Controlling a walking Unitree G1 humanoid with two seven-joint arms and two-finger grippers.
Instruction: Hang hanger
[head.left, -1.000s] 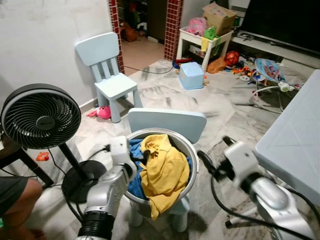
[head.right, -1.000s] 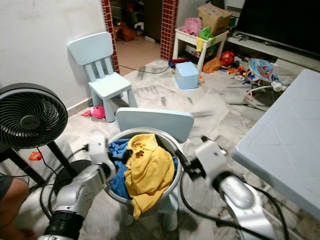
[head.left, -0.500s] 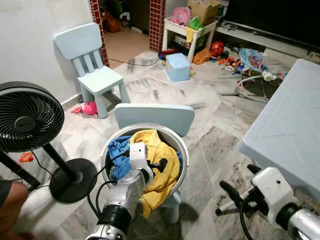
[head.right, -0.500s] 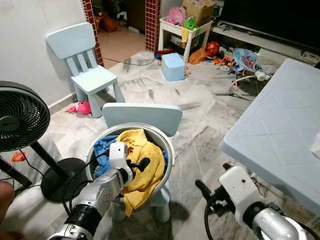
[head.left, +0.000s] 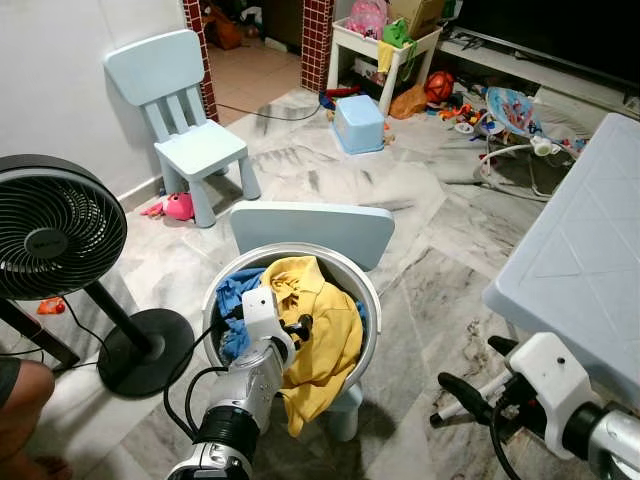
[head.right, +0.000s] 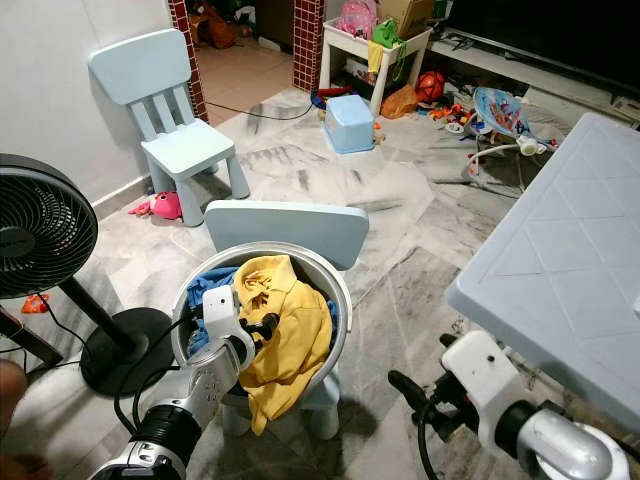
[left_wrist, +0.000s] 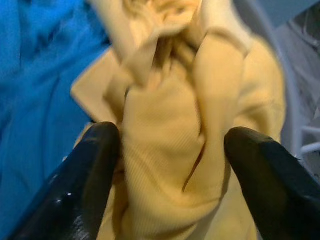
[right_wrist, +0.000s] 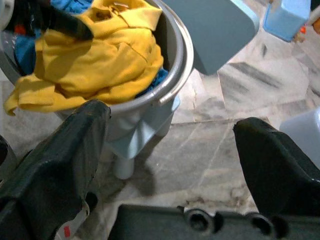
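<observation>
Both arms are silver-grey metal with a black ribbed collar near the forearm and a boxy white wrist housing. Black cables loop beside each. The left gripper and right gripper carry long, glossy black fingers.

Family home, living room — marble floor, pale blue kids' chairs, toys scattered by a TV unit, pedestal fan, metal laundry basin of clothes on a small chair.
</observation>
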